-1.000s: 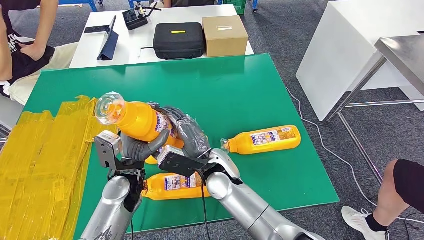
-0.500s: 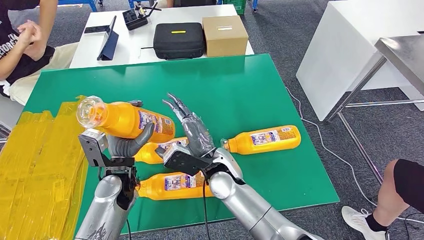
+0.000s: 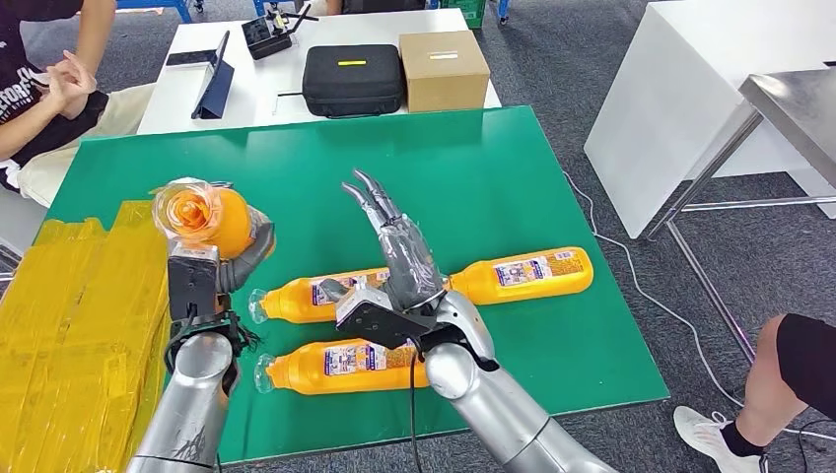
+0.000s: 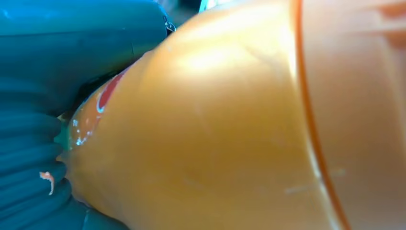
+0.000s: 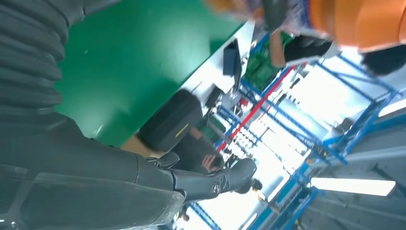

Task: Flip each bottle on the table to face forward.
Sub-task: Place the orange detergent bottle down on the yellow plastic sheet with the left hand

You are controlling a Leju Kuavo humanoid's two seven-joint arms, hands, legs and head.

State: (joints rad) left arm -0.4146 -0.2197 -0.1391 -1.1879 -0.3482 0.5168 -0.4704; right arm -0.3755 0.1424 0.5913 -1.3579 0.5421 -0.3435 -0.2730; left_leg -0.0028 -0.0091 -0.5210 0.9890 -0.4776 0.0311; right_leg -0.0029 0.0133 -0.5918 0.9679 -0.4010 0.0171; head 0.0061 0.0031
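Left hand [image 3: 229, 258] grips 1 raised bottle [image 3: 202, 219], mid-flip; right hand [image 3: 399, 256] empty, fingers spread. 3 bottles [image 3: 347, 367] lie beside it, prob. undone.

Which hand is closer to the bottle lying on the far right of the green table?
Right. The right hand, fingers spread, hovers just beside that bottle's cap end. The left hand is over by the yellow sheeting, holding another bottle.

Green table [image 3: 473, 177]: three bottles [image 3: 521, 273] lying; yellow sheeting [image 3: 69, 305], perhaps tape.
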